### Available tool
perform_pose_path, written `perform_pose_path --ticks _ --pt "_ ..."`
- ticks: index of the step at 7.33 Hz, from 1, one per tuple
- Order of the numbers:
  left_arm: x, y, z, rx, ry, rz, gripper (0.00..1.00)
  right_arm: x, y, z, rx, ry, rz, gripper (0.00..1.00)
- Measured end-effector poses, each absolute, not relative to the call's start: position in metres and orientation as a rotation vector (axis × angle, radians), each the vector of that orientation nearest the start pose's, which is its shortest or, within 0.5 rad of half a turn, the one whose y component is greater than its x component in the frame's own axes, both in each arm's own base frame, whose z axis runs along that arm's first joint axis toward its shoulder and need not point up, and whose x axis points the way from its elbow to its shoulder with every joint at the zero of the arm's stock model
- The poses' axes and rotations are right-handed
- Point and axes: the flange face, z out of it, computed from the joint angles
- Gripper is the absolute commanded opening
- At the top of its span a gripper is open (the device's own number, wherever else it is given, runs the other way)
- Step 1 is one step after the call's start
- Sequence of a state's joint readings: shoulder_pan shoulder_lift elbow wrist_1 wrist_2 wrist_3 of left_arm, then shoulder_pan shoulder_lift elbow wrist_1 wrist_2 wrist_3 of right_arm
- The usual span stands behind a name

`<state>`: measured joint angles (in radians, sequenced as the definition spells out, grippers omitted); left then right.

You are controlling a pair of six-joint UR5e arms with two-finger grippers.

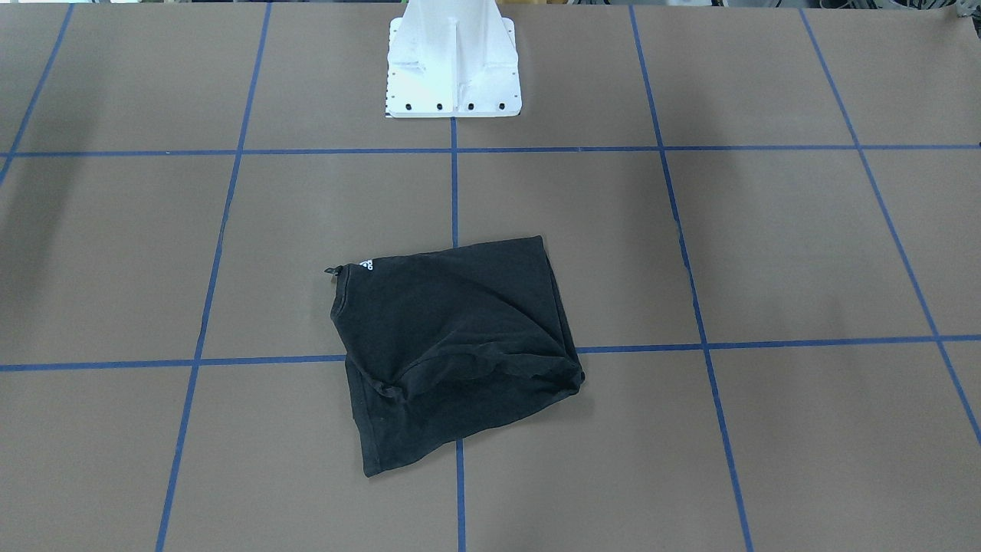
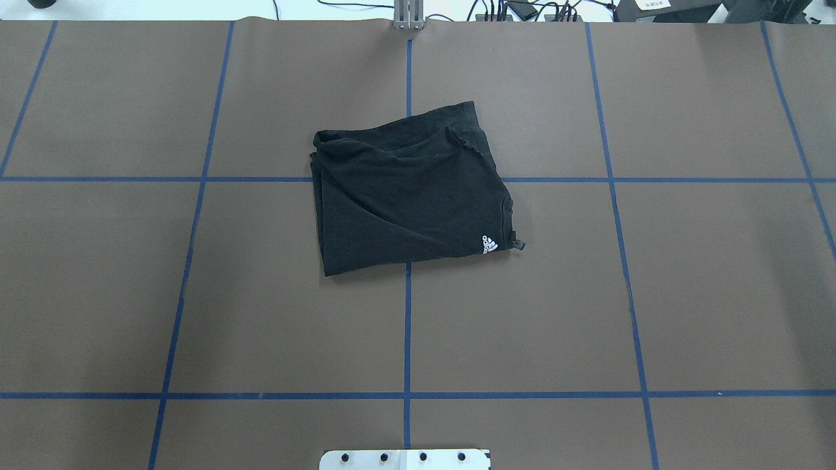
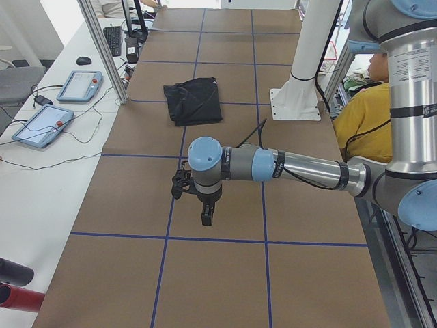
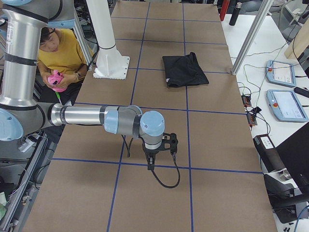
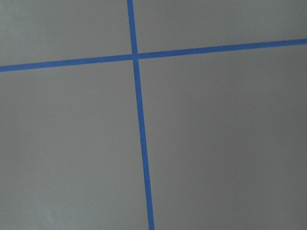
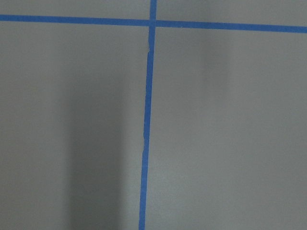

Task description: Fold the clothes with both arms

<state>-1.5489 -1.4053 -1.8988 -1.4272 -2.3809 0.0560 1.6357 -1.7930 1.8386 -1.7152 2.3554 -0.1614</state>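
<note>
The black T-shirt (image 2: 405, 196) lies in the middle of the overhead view, just above centre, already doubled into a rough slanted rectangle on the brown table (image 2: 686, 294). A small white logo (image 2: 488, 244) shows at its lower right corner. Neither arm is near it. The left gripper (image 3: 207, 216) hangs over bare table low in the left side view, and the right gripper (image 4: 150, 164) does the same in the right side view. From those angles I cannot tell whether either pair of fingers is apart or together. Both wrist cameras show only brown surface and blue tape lines (image 5: 139, 120). The packet looks nearly done to me but untidy, with a raised ridge running across its upper half and a skewed top edge. If one more fold is wanted, I'd have each arm pinch one corner of the same short side. They should lift together at matching height, carry the edge straight across without dragging the layers beneath, and let go only once the cloth lies flat.
</note>
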Motion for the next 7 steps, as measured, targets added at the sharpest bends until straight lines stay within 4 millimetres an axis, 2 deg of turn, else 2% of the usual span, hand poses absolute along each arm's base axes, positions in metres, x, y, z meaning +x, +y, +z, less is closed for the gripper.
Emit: perform_pose_path --ticks 7 --pt "-0.0519 -0.4141 0.5946 0.011 0.806 0.071 1.00 0.0875 -0.3862 0.6383 -0.006 -0.799 -0.046 1.00"
